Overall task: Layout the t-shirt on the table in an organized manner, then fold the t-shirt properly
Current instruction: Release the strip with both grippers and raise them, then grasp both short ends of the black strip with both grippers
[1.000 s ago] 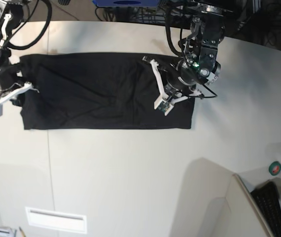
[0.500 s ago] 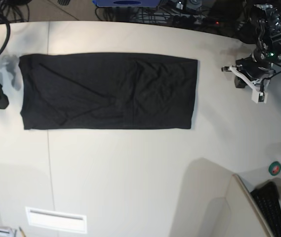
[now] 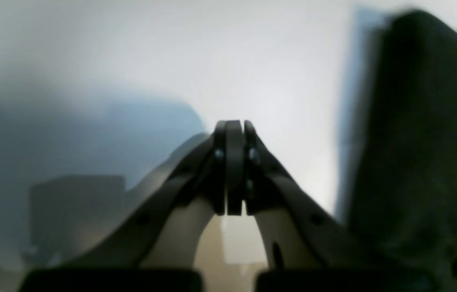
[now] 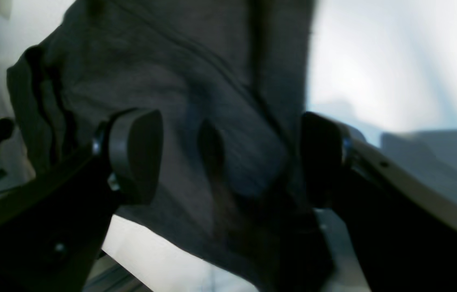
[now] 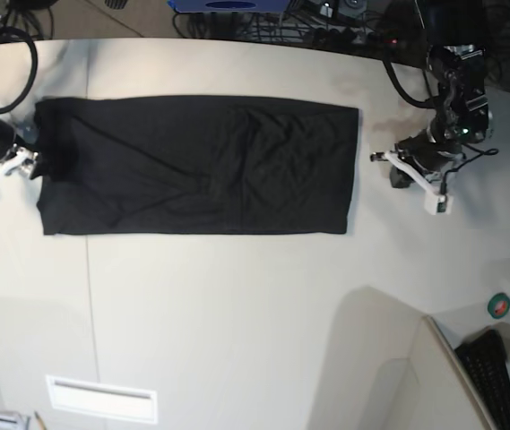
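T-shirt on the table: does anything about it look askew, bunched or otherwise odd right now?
Mostly tidy: the t-shirt lies as a long flat rectangle with straight edges on the table. A diagonal crease and some wrinkles cross its middle. Its edge by the open right end effector looks slightly ruffled. The left end effector, shut, stays clear of it.

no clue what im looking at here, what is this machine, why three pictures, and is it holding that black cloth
It is a robot with two arms working over a white table. One picture looks down from overhead; the other two come from cameras on the wrists, looking along the claws. A black t-shirt, folded into a long band, lies flat on the table. The left gripper, right of the shirt in the overhead view, is shut on nothing, just off the shirt's edge. The right gripper is open at the shirt's other end, fingers apart over the cloth, gripping nothing. So nothing is held.
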`<state>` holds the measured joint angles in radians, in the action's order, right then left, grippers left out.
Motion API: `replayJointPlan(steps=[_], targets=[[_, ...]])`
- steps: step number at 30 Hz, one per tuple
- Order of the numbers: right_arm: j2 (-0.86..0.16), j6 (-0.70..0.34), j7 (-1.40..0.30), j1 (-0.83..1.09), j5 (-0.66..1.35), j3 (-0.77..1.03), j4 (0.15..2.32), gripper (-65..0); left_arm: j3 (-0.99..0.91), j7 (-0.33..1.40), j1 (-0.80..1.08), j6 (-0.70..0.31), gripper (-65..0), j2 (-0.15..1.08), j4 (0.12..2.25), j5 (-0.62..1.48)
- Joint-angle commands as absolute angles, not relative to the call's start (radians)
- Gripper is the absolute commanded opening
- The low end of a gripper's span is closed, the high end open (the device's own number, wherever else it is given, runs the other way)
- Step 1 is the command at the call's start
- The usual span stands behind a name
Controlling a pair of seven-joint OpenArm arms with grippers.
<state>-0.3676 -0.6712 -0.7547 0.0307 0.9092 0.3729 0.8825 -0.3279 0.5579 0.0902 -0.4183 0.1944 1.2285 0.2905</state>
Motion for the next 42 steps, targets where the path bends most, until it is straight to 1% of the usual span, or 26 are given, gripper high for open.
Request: replayJointPlan(steps=[1,3,7,12,13,15,19,21,23,27,32,34,38,42], targets=[[-0.372,-0.680,-0.762,0.025,0.909,0.364,0.892,-15.6,-0.306,0.535,0.079,-0.423,-65.0,0.205,1.236,0.300],[-0.369,-0.680,-0.763,0.025,0.909,0.351,0.892,-15.6,-0.266,0.530,0.067,-0.423,-65.0,0.200,1.221,0.300],[-0.364,-0.680,-0.763,0.027,0.914,0.283,0.892,-15.6,-0.219,0.466,0.048,-0.421,-65.0,0.199,1.161,0.302],[-0.349,-0.679,-0.739,0.021,0.909,0.272,0.885,-15.8,-0.177,0.450,0.044,-0.421,-65.0,0.197,1.125,0.302],[-0.349,-0.674,-0.720,0.021,0.909,0.268,0.885,-17.0,-0.168,0.450,0.044,-0.421,-65.0,0.197,1.124,0.302],[-0.349,-0.673,-0.699,0.019,0.909,0.266,0.883,-23.1,-0.151,0.450,0.042,-0.421,-65.0,0.197,1.124,0.302],[-0.354,-0.671,-0.691,0.018,0.908,0.268,0.883,-40.2,-0.143,0.450,0.024,-0.421,-65.0,0.176,1.122,0.302],[-0.355,-0.668,-0.691,0.005,0.908,0.271,0.883,-52.1,-0.140,0.450,0.021,-0.421,-65.0,0.171,1.122,0.302],[-0.357,-0.638,-0.691,-0.001,0.908,0.271,0.881,-64.5,-0.137,0.450,0.012,-0.421,-65.0,0.163,1.121,0.302],[-0.360,-0.542,-0.693,-0.013,0.908,0.269,0.905,-65.0,-0.137,0.450,0.008,-0.421,-65.0,0.137,1.121,0.300],[-0.360,-0.378,-0.693,0.031,0.905,0.263,1.058,-65.0,-0.074,0.450,0.004,-0.421,-65.0,0.111,1.121,0.213],[-0.357,-0.306,-0.699,0.044,0.855,0.262,1.138,-65.0,-0.067,0.450,-0.008,-0.421,-65.0,0.088,1.119,0.188],[-0.348,-0.211,-0.700,0.074,0.705,0.209,1.300,-65.0,-0.059,0.452,-0.035,-0.421,-65.0,0.048,1.082,0.176],[-0.325,-0.139,-0.700,0.113,0.656,0.171,1.437,-65.0,-0.058,0.456,-0.062,-0.421,-65.0,0.008,1.044,0.174]])
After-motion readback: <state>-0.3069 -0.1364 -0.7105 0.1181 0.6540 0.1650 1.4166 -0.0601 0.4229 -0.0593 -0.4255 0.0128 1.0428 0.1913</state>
